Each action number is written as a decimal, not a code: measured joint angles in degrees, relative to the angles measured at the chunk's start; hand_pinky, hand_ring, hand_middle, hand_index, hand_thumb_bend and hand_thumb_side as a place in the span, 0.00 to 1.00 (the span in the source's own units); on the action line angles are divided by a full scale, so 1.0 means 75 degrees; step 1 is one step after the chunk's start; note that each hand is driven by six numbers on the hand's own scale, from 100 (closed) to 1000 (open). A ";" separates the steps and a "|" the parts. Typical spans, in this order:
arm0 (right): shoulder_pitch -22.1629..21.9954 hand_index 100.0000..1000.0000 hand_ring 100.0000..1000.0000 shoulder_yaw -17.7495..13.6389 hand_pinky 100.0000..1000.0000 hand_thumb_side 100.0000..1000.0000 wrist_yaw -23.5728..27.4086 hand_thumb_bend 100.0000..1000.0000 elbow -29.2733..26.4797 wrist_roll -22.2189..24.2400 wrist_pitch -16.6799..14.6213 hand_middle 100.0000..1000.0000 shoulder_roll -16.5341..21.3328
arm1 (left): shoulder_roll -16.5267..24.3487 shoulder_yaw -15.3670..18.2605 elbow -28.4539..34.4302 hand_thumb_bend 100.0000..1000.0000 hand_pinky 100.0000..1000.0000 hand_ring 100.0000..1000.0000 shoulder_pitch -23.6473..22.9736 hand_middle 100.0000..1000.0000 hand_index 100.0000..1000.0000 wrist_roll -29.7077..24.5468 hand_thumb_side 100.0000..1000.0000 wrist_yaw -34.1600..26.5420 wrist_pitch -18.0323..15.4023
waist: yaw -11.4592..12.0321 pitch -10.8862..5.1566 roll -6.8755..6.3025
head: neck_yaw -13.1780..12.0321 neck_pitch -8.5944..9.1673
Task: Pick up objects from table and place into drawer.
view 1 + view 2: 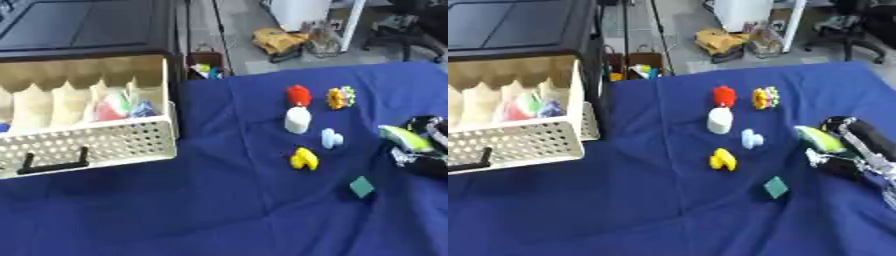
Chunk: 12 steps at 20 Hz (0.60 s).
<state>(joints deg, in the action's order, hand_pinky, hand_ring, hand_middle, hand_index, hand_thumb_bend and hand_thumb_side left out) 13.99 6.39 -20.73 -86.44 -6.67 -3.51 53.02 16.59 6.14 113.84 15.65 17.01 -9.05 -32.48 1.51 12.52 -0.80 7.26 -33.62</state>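
Over at the right edge of the blue cloth (219,200), the right hand (846,150) is held low over the table with its dark fingers curled round a lime-green object (819,139), which sticks out toward the middle of the table. The left hand shows in neither view. On the left stands the cream drawer (96,142), pulled open from a black cabinet (79,25), with a perforated front wall and a black handle (54,165). Its inside is split by scalloped dividers, and one of the right-hand compartments holds a small heap of coloured things (118,106), red, green and blue, too blurred to name. Loose on the cloth, between the drawer and the hand, lie a red piece (298,94), a yellow and green cluster (340,97), a white cylinder (297,120) just below the red piece, a pale blue piece (332,138), a yellow piece (304,158) and, nearest the camera, a teal block (361,186).
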 measured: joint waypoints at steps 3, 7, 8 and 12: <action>0.0076 0.42 0.83 -0.0007 0.78 0.40 -0.0141 0.00 -0.0238 -0.0233 -0.0015 0.59 0.0113 | 0.0000 0.0000 0.0000 0.25 0.50 0.74 0.0001 0.68 0.87 -0.0001 1.00 0.0000 0.0005 | 0.0000 0.0000 0.0029 | -0.0003 0.0000; 0.0150 0.42 0.83 -0.0005 0.78 0.40 -0.0249 0.00 -0.0533 -0.0350 0.0041 0.60 0.0257 | 0.0000 0.0000 0.0000 0.25 0.50 0.74 0.0006 0.68 0.87 0.0005 1.00 -0.0001 0.0021 | -0.0012 0.0000 0.0066 | -0.0008 0.0000; 0.0150 0.42 0.83 -0.0003 0.78 0.40 -0.0252 0.00 -0.0572 -0.0339 0.0067 0.60 0.0292 | 0.0000 0.0000 0.0000 0.25 0.50 0.74 0.0007 0.68 0.87 0.0007 1.00 -0.0001 0.0027 | -0.0017 0.0000 0.0081 | -0.0011 0.0000; 0.0260 0.42 0.83 -0.0003 0.78 0.41 -0.0247 0.00 -0.0719 -0.0328 0.0146 0.60 0.0371 | 0.0001 0.0000 0.0000 0.25 0.50 0.74 0.0014 0.68 0.87 0.0014 1.00 -0.0001 0.0046 | -0.0015 0.0000 0.0099 | -0.0034 0.0001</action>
<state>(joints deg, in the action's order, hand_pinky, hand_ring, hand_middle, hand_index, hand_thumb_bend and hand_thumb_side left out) 15.94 6.36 -22.59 -91.83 -9.12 -2.42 55.81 16.60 6.14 113.84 15.75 17.11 -9.05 -32.14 1.40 12.52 -0.06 7.01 -33.61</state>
